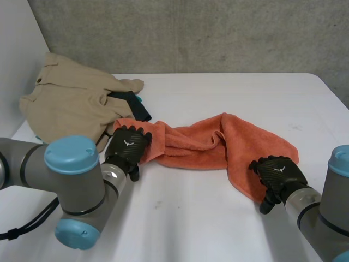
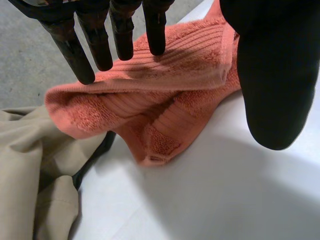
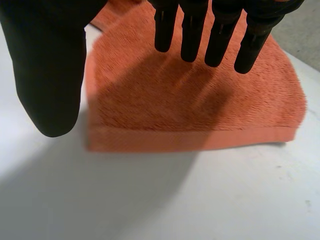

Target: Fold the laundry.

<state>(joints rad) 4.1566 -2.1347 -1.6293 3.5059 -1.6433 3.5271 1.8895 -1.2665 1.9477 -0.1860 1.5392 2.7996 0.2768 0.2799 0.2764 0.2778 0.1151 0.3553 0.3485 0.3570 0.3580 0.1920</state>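
An orange towel [image 1: 212, 143] lies bunched across the middle of the white table [image 1: 218, 218]. My left hand [image 1: 127, 146] hovers over its left end, open, with straight fingers [image 2: 117, 37] above the crumpled towel [image 2: 150, 105] and nothing held. At the towel's right near corner is my right hand [image 1: 276, 176], also open. Its fingers [image 3: 217, 35] hang straight above the flat towel end [image 3: 200, 105], whose hemmed edge lies on the table.
A beige garment [image 1: 71, 101] lies heaped at the table's back left, with a dark cloth [image 1: 133, 106] beside it, touching the towel's left end. The beige garment [image 2: 30, 170] lies beside the towel in the left wrist view.
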